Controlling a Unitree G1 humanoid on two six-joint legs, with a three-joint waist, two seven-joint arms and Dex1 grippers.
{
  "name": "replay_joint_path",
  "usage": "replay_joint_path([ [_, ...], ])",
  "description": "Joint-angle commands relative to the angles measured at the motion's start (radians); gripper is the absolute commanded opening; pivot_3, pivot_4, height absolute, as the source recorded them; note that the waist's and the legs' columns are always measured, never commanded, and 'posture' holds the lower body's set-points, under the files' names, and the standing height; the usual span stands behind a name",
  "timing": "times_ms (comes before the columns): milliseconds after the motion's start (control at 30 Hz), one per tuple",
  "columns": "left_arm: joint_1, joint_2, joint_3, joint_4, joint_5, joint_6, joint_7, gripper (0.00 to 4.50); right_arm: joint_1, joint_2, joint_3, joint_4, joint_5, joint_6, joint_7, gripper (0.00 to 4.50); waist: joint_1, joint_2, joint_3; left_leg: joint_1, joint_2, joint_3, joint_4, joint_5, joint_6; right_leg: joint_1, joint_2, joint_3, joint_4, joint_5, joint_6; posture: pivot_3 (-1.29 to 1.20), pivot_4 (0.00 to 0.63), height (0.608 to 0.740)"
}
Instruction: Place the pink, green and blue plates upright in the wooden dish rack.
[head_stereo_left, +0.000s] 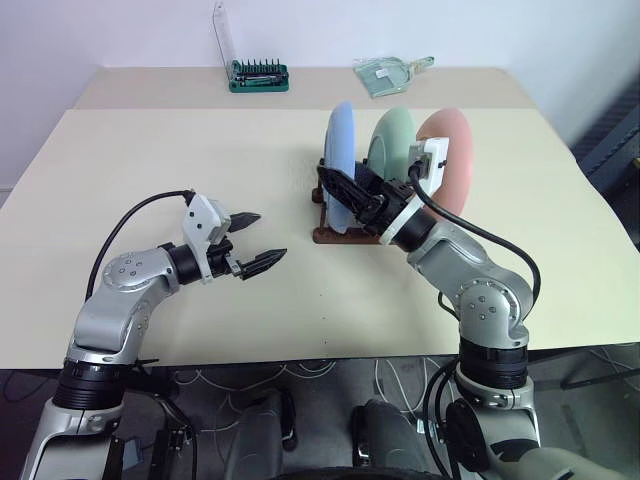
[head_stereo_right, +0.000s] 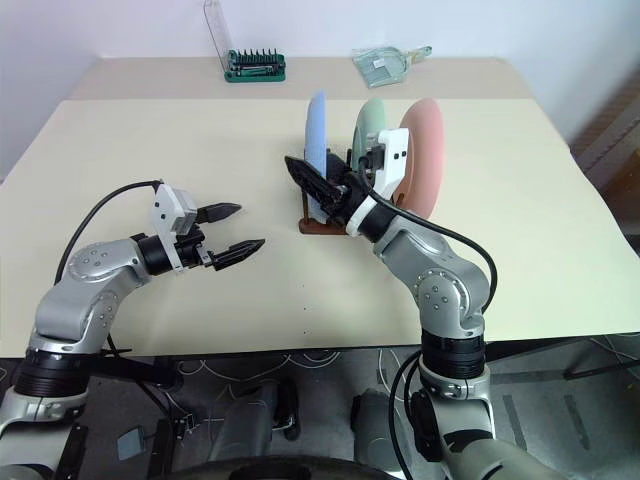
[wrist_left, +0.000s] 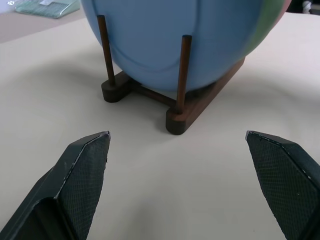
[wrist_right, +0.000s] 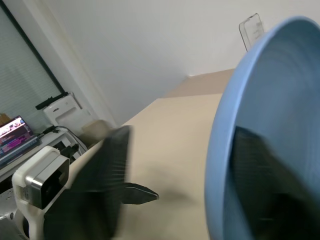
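Observation:
The blue plate (head_stereo_right: 317, 125), the green plate (head_stereo_right: 372, 118) and the pink plate (head_stereo_right: 425, 150) stand upright side by side in the wooden dish rack (head_stereo_right: 318, 227) at mid-table. My right gripper (head_stereo_right: 318, 172) is open, one finger on each side of the blue plate's near rim; in the right wrist view the near finger (wrist_right: 107, 185) stands apart from the blue plate (wrist_right: 270, 125). My left gripper (head_stereo_left: 255, 240) hovers open and empty over the table, left of the rack and pointing at it. The left wrist view has the rack (wrist_left: 175, 107) just ahead of its fingers.
A green screwdriver bit set (head_stereo_left: 259, 75) with a raised clear lid and a small clear green dustpan (head_stereo_left: 385, 75) lie at the far edge. The beige table (head_stereo_left: 150, 180) is bare to the left of and in front of the rack.

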Motion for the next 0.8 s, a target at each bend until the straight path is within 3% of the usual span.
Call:
replay_joint_path([
  [33, -0.002, 0.004, 0.013, -0.014, 0.000, -0.019, -0.008, 4.50, -0.008, -0.011, 0.002, -0.030, 0.005, -0.015, 0.001, 4.46, 0.000, 0.000, 0.000, 0.000, 0.000, 0.000, 0.000, 0.000, 0.000, 0.000, 0.000, 0.000, 0.000, 0.000, 0.000, 0.00, 0.150, 0.732],
  [667, -0.004, -0.028, -0.003, -0.007, 0.009, -0.027, -0.004, 4.50, -0.098, -0.165, -0.014, -0.097, -0.031, -0.039, 0.029, 4.46, 0.001, 0.001, 0.000, 0.000, 0.000, 0.000, 0.000, 0.000, 0.000, 0.000, -0.001, 0.000, 0.000, 0.000, 0.000, 0.00, 0.150, 0.732],
  [800, -0.021, -0.036, -0.003, 0.033, 0.020, -0.051, -0.009, 4.50, -0.114, -0.259, -0.025, -0.133, -0.077, -0.067, 0.067, 4.46, 0.002, 0.001, 0.000, 0.000, 0.000, 0.000, 0.000, 0.000, 0.001, 0.000, -0.001, 0.000, -0.001, 0.000, 0.000, 0.00, 0.150, 0.732],
])
